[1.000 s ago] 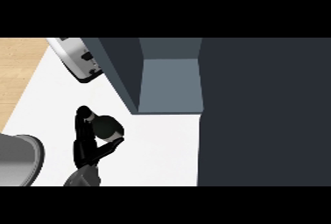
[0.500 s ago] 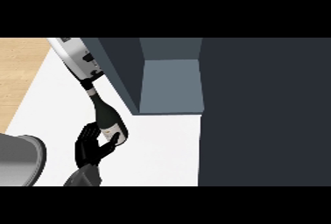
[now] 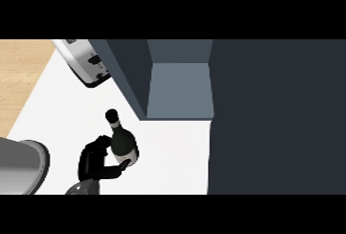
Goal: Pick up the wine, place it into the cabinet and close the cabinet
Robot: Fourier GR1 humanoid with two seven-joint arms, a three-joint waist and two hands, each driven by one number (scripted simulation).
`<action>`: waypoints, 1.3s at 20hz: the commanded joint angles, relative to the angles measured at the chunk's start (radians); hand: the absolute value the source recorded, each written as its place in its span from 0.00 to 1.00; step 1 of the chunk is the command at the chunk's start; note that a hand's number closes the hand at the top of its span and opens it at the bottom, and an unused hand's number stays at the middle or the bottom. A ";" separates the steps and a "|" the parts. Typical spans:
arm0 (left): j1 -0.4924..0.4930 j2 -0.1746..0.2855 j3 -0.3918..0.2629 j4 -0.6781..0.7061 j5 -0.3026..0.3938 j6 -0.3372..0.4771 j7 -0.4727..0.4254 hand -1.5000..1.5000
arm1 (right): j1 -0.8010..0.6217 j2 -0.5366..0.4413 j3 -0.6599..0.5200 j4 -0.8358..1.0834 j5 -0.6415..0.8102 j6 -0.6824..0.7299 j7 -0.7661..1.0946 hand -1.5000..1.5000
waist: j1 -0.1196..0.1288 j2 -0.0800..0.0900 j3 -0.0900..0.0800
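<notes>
The wine bottle (image 3: 123,144) is dark with a pale band near its base, and its neck points up and slightly left. My left hand (image 3: 91,161) is shut on it from the left, thumb curled under its lower end, over the white counter (image 3: 169,157) at lower left. Up and to the right is the dark cabinet (image 3: 130,77), its grey-blue inside (image 3: 179,89) open to view. A broad dark panel (image 3: 277,114) of the cabinet fills the right side. The bottle is outside the cabinet, below its left wall. My right hand does not show.
A silver and white appliance (image 3: 84,61) stands at the counter's far left, beside the cabinet's wall. A large grey rounded thing (image 3: 20,167) sits at the lower left edge, close to my hand. Wooden floor (image 3: 20,77) lies beyond the counter's left edge.
A second ago most of the bottle showed, foreshortened, in the hand. Half a second ago the bottle showed long, its neck reaching the appliance. Now it shows shorter, lower and a little further right.
</notes>
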 commanded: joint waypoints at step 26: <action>0.712 -0.068 -0.367 -1.216 0.021 0.026 0.443 1.00 | 0.023 0.001 -0.021 0.009 -0.038 0.020 -0.009 0.00 | 0.001 0.012 -0.011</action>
